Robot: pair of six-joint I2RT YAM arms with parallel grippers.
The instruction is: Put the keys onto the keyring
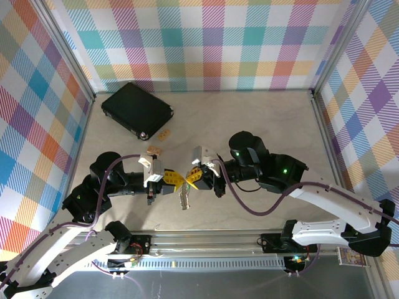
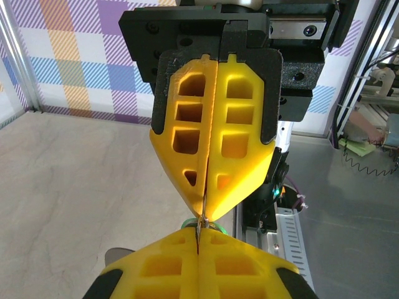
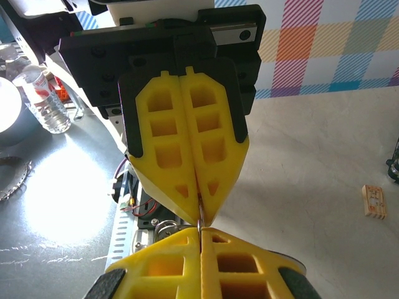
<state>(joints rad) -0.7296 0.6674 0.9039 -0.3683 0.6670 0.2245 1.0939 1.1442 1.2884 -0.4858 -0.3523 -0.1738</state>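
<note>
Looking from above, you see a pale table (image 1: 249,124), plaid walls (image 1: 218,43) and a black case (image 1: 136,110), contents hidden; keys (image 1: 184,198) dangle beneath left gripper (image 1: 179,181) and right gripper (image 1: 190,180). Left wrist: jaws clamp the thin keyring (image 2: 201,219). Right wrist: jaws clamp it too.

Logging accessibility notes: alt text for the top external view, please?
Over the table, the left claw and right claw meet tip to tip, both shut on a key bunch that dangles below them. A black case lies at the back left.
</note>
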